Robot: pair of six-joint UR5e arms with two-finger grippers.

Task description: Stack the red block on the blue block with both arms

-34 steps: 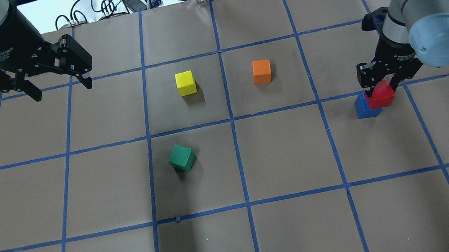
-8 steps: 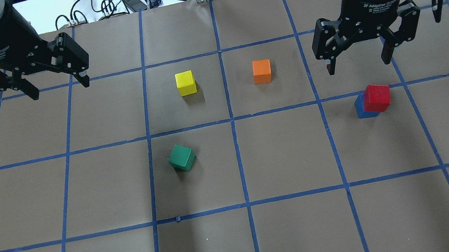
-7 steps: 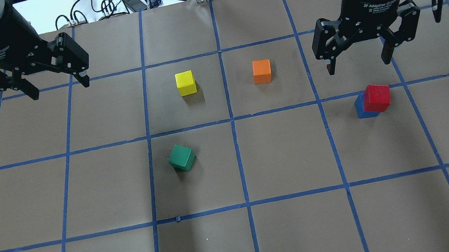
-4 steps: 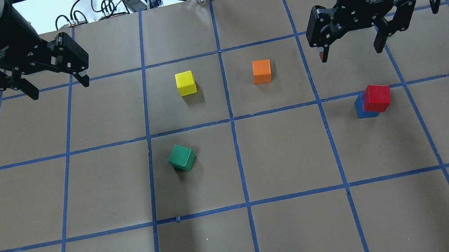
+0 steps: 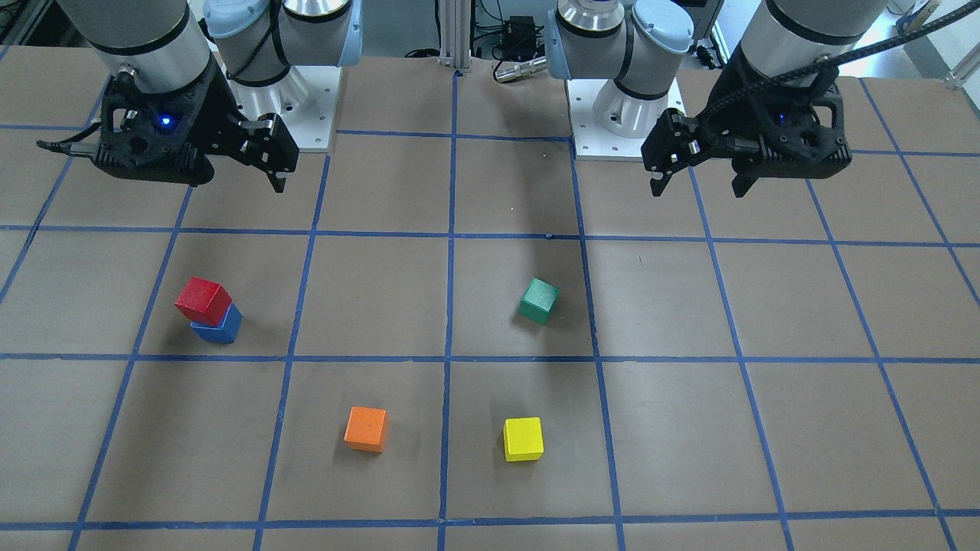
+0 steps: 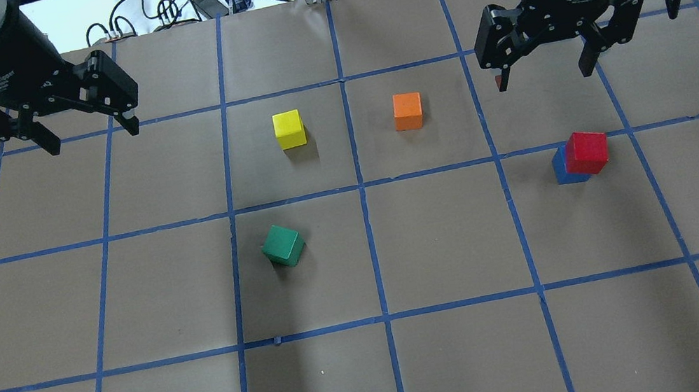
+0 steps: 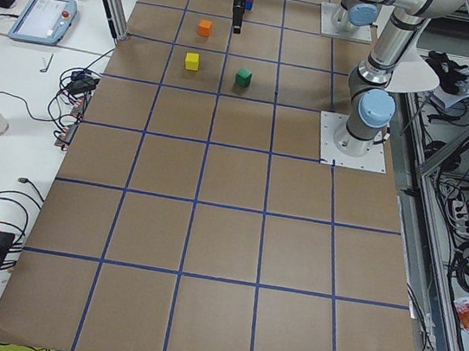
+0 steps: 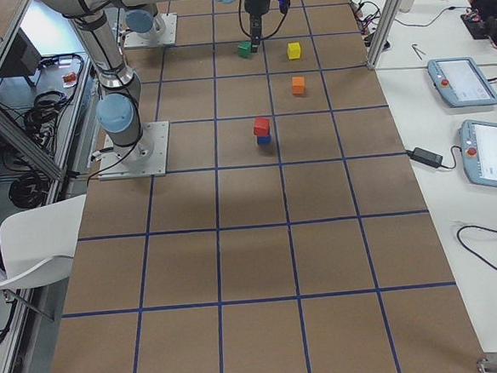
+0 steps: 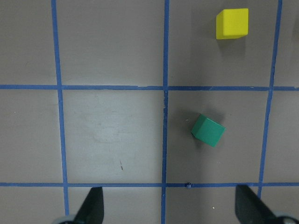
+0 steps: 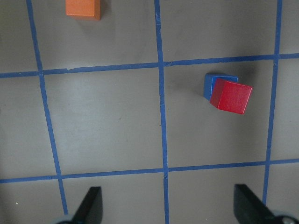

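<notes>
So, the red block [image 6: 586, 152] is sitting on top of the blue block [image 6: 561, 172], just not squarely. It's twisted a bit and shifted over, so in the overhead view a slice of blue sticks out on the left, and the right wrist camera shows a strip of blue along one edge of the red top. The little stack stands on the robot's right half of the table [image 6: 462, 361], just beside one of the blue tape lines [image 6: 431, 172] of the grid.

The right gripper [image 6: 543, 77] isn't touching any of it. It hangs up in the air, well clear of the stack, with its jaws spread wide and nothing between them. From its wrist camera, looking straight down, the stack sits in the upper right of the frame. That's ahead of both fingertips [image 10: 91, 207] and more toward the right-hand one, with bare table around it.

Same deal for the left gripper [image 6: 94, 139]: wide open, holding nothing, raised over the robot's left side, well apart from the two blocks. Its camera looks down on the green cube [image 9: 208, 130] and the yellow cube [image 9: 232, 23]. The orange cube [image 6: 407, 111] sits alone in the square next to the yellow one.
</notes>
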